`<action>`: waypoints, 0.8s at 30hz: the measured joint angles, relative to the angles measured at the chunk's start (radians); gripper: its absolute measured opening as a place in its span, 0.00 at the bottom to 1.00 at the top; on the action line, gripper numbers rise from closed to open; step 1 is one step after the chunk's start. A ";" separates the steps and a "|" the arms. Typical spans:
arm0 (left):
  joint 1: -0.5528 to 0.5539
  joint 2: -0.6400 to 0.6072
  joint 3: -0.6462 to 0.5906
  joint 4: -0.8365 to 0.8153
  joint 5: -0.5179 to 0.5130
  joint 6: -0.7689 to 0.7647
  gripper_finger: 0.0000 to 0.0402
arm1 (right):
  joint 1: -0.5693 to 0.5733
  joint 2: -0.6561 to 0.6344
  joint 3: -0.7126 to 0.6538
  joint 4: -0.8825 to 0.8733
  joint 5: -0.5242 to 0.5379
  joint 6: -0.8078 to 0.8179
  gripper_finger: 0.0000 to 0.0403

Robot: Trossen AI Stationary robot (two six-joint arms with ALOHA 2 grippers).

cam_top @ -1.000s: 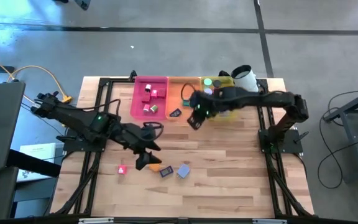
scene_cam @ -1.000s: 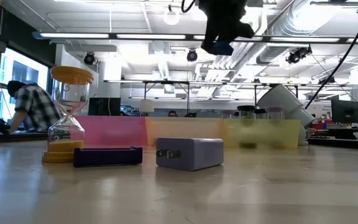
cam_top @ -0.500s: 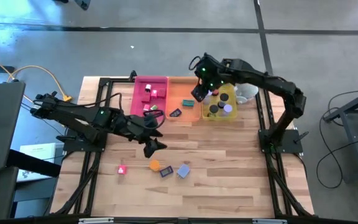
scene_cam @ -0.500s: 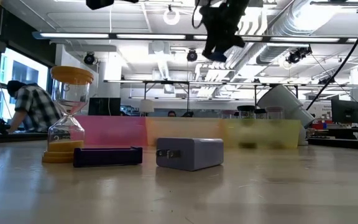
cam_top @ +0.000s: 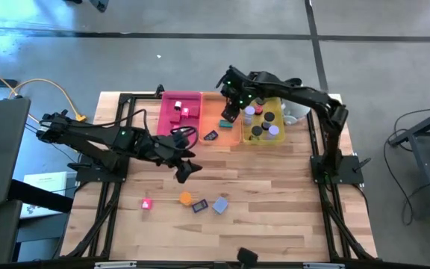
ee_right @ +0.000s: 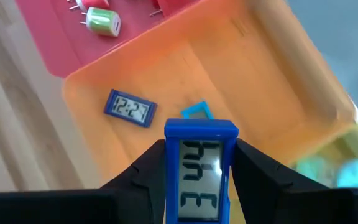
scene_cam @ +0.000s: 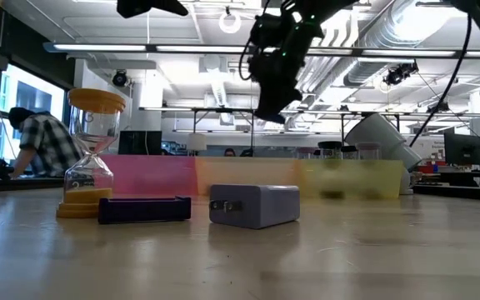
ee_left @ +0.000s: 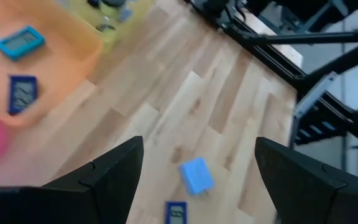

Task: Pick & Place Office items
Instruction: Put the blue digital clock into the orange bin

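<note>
Right hand (ee_right: 197, 177) grips a small blue clock (ee_right: 201, 171) above the orange tray (ee_right: 272, 106).

Held by its two long sides between the fingers, the clock looks light, stiff and smooth-cased, so I judge a pinch across the narrow width safest, clear of the display, which may scratch. A second clock (ee_right: 130, 109) and a teal piece (ee_right: 196, 112) already lie in the tray, leaving bare floor nearer the far wall for a drop. Pink tray (cam_top: 176, 118) and yellow tray (cam_top: 263, 125) flank it closely, so the rims leave little side room. Left hand (cam_top: 187, 169) hangs open over the table (cam_top: 275, 202), with a purple block (cam_top: 219, 205), dark clock (cam_top: 199, 208), orange hourglass (cam_top: 185, 198) and red piece (cam_top: 146, 203) waiting below.
</note>
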 joint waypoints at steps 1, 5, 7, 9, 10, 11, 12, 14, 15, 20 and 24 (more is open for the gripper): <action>0.003 0.000 0.000 0.000 -0.015 0.011 0.75 | 0.002 0.012 0.000 0.014 0.001 -0.010 0.33; 0.025 0.000 0.000 0.000 -0.026 0.063 0.75 | 0.002 0.054 0.000 0.076 0.043 -0.033 0.33; 0.037 0.000 0.000 -0.001 -0.026 0.086 0.75 | 0.004 0.077 0.000 0.101 0.061 -0.036 0.33; 0.050 0.000 0.000 -0.002 -0.026 0.118 0.75 | 0.004 0.098 0.000 0.128 0.064 -0.040 0.33; 0.058 0.000 0.000 -0.002 -0.026 0.131 0.75 | 0.004 0.106 0.000 0.138 0.071 -0.045 0.33; 0.065 0.000 0.000 -0.003 -0.026 0.144 0.75 | 0.004 0.113 0.000 0.145 0.081 -0.051 0.33; 0.073 0.000 0.000 -0.003 -0.024 0.156 0.75 | 0.004 0.118 0.000 0.151 0.093 -0.057 0.33; 0.088 0.000 0.000 -0.012 -0.017 0.175 0.75 | 0.003 0.131 0.000 0.166 0.110 -0.056 0.33; 0.095 0.000 0.000 -0.022 -0.016 0.177 0.75 | -0.001 0.138 0.000 0.176 0.107 -0.051 0.33; 0.130 0.000 0.000 -0.087 -0.011 0.177 0.75 | -0.015 0.182 0.000 0.201 0.100 -0.055 0.33; 0.155 0.000 0.000 -0.110 -0.010 0.178 0.75 | -0.028 0.217 0.000 0.193 0.051 -0.054 0.33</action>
